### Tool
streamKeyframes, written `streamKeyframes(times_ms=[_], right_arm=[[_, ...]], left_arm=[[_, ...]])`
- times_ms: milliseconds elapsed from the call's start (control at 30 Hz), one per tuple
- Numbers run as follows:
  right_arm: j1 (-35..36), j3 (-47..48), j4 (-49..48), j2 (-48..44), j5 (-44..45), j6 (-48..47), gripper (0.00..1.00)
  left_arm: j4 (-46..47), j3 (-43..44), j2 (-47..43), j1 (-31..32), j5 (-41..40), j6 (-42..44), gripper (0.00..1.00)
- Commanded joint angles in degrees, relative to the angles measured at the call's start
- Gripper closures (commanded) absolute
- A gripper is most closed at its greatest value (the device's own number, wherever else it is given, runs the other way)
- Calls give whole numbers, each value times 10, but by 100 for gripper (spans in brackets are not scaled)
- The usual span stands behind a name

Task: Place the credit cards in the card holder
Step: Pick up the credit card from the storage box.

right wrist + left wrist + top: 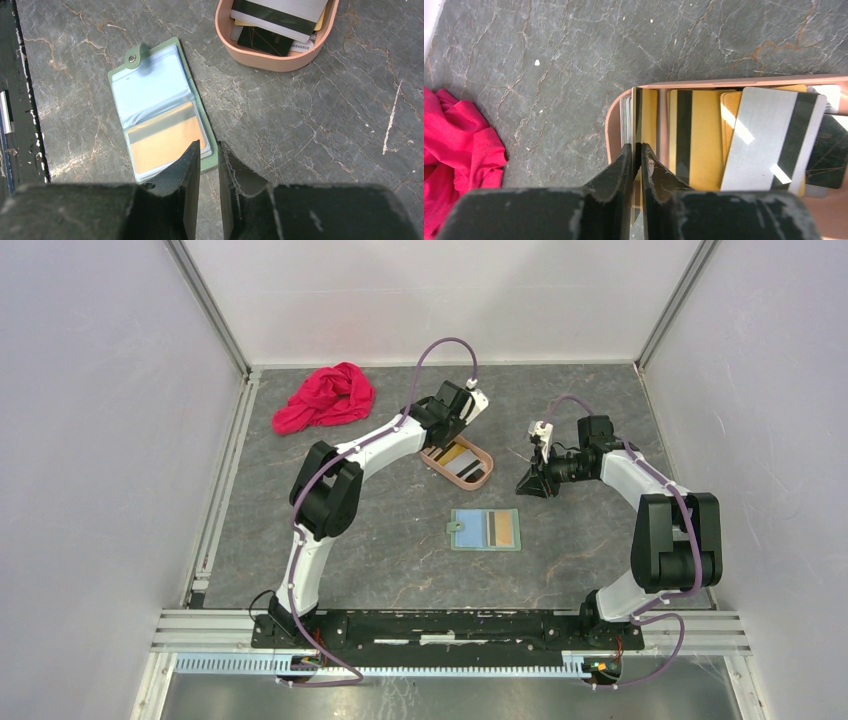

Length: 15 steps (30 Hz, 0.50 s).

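Pinching upright card (637, 116) in tray (610, 122): left fingers (620, 172) | right fingers (187, 172): ajar, empty | card holder (150, 85): gold card (165, 141) inside

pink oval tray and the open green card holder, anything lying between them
Nothing. Only bare grey marbled tabletop lies between the pinkish oval plastic tray and the open sage-green card holder, clearest in the right wrist view.

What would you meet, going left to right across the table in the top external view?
Red cloth → pinkish tray → right gripper. The card holder spans both tray and gripper sideways, so it is left out.
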State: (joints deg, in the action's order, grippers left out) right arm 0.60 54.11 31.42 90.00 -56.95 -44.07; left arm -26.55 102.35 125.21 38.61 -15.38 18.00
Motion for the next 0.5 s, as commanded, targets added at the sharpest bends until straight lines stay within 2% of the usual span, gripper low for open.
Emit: streamKeyframes(times_ms=[0,200,467], right_arm=[[-3,21,4,4,-17,-15,75],[-3,20,6,4,-17,-17,75],[-3,21,8,3,-17,-18,75]], left_arm=[[21,-2,-35,-3,10,15,86],[32,-16,-45,-4,36,18,88],[24,-9,-37,-9,12,14,88]])
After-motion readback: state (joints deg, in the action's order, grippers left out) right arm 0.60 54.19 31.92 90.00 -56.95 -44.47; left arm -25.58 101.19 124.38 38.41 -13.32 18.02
